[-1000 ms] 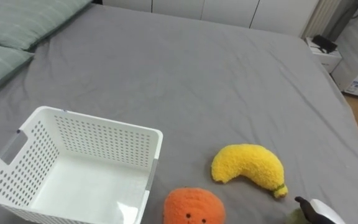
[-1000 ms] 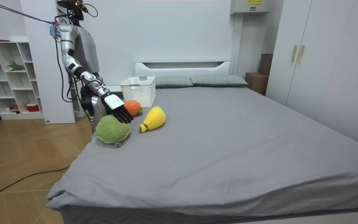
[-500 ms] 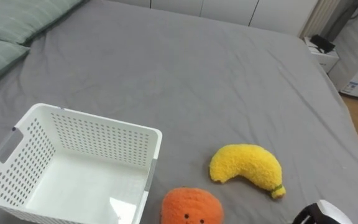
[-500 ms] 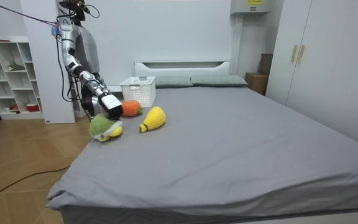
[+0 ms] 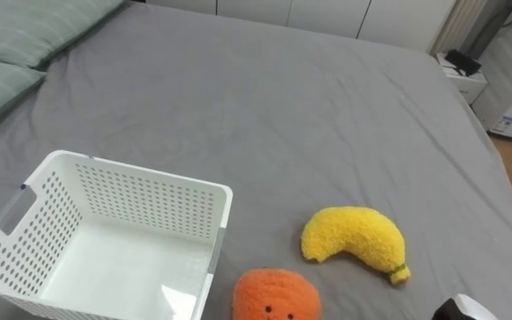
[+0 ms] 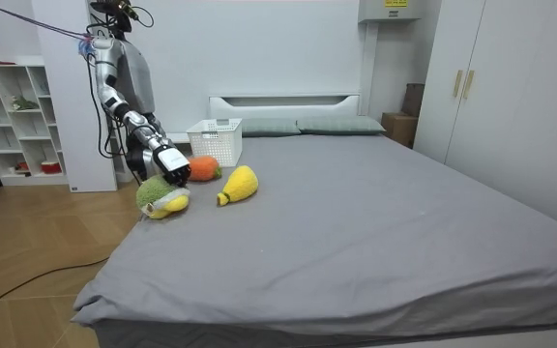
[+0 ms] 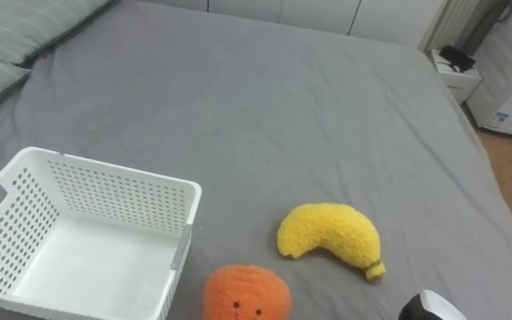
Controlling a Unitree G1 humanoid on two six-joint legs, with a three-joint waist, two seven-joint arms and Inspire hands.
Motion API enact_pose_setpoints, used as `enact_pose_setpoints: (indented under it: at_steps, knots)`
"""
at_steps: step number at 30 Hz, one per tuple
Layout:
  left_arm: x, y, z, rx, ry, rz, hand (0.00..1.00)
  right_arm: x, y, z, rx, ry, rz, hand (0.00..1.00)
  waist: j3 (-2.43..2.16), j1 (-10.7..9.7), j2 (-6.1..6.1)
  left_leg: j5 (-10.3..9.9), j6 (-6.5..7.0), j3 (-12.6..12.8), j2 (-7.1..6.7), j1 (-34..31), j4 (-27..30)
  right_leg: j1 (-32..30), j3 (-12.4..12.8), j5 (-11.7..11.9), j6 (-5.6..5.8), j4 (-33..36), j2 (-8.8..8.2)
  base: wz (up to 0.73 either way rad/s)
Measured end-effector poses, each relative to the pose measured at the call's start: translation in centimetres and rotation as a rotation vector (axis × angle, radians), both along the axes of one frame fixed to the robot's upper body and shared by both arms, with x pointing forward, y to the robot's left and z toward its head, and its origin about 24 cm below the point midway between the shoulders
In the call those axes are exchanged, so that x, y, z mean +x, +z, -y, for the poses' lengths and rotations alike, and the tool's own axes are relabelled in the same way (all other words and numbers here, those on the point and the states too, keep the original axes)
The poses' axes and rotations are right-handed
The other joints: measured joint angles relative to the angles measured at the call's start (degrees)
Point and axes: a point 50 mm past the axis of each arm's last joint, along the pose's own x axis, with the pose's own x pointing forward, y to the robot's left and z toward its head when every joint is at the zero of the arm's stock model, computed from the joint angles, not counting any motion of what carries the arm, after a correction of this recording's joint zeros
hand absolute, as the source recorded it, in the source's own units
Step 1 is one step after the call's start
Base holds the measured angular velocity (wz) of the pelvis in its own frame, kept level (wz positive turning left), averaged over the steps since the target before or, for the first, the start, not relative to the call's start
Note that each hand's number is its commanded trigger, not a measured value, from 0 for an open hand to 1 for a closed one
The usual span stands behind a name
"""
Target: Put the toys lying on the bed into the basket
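Observation:
A green plush toy (image 6: 160,198) lies at the bed's left edge in the room view, squashed under my right hand (image 6: 173,165), whose fingers are curled into its top. In the eye views just the white back of that hand (image 5: 466,310) peeks in at the bottom right edge. A yellow plush banana (image 5: 356,242) lies on the grey bed (image 5: 283,107) a little left of the hand. An orange plush toy (image 5: 274,295) with a small face sits at the bottom edge, between the banana and a white perforated basket (image 5: 134,189). The basket is empty.
Grey-green pillows (image 5: 16,36) lie at the upper left, beyond the basket. A white nightstand (image 5: 463,76) stands past the bed's far right corner. In the room view I stand at the bed's side near its head, with white shelves (image 6: 13,106) behind me.
My right hand went from flat above the green toy to curled into it. The toy has been squashed and pulled a little toward the bed's edge. Banana, orange toy and basket kept their places.

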Motion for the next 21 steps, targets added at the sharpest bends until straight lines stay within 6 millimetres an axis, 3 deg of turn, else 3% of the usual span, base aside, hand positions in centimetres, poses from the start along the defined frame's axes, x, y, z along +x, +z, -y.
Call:
enact_pose_setpoints:
  at_steps: [10, 15, 21]
  knots:
    - [0.0, 0.1, -0.1, 0.003, 0.01, 0.011, 0.0, 0.4, 0.5, 0.4, -0.001, -0.014, 0.037, 1.0, 0.11, 0.0, -0.46, 0.0, 0.0, 0.1, 0.0, -0.2, 0.0, -0.9, 0.4, 0.0, 0.0, 0.3, 0.06, -0.01]
    - [-0.4, 0.0, -0.3, 0.006, 0.036, 0.008, 0.0, 2.9, 3.8, 1.7, -0.057, -0.03, 0.213, 1.0, 0.46, -1.7, -0.33, 0.0, 0.06, 0.4, 0.0, -0.1, -0.1, -0.9, 0.9, 0.0, 0.0, 0.8, 0.1, -0.03]
    - [0.4, 0.0, 0.0, -0.002, 0.027, 0.041, 0.0, 6.4, 8.9, 0.9, -0.129, 0.07, 0.453, 1.0, 0.42, -3.0, -0.19, 0.0, 0.06, 1.2, 0.05, -0.3, -0.3, -1.8, 2.3, 0.0, 0.0, 0.8, 0.29, -0.07]
